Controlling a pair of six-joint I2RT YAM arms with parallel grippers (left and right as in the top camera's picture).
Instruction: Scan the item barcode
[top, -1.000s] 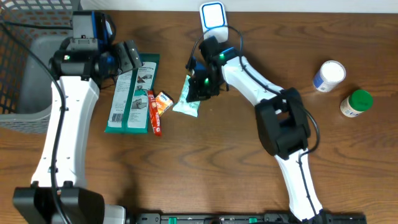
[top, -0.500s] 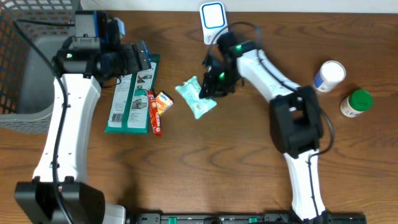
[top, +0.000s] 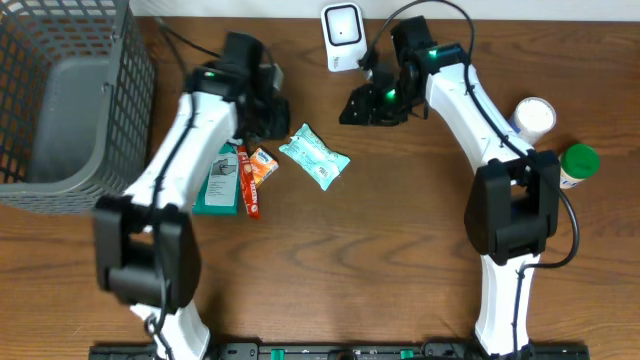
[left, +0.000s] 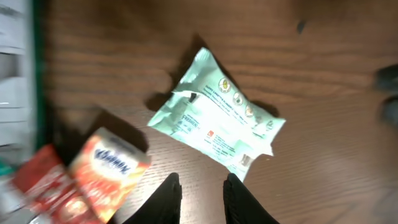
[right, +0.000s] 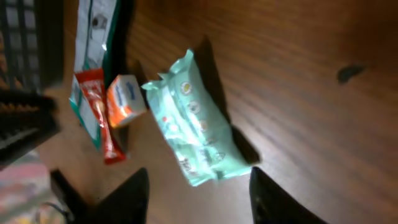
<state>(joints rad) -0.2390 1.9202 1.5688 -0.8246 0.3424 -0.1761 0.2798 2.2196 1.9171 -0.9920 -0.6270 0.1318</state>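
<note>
Hovered over pack (left: 214, 121) with left gripper (left: 200, 182) narrow, empty. Held right gripper (right: 198, 180) part open, empty, near pack, below scanner (top: 342, 24). Saw pack flat on table (top: 400, 250), untouched.

You are looking down on a mock shop checkout built on a robot test bench. A white barcode scanner (top: 341, 24) is standing at the top centre of a wood-grain table (top: 350, 260). A grey wire basket (top: 135, 100) is sitting in the upper left. Packaged goods are lying about: a mint packet (top: 314, 157), a small orange box (top: 263, 163), a red bar (top: 245, 185), and a white bottle (top: 533, 118) and a green-capped bottle (top: 577, 163) at the right edge.
</note>
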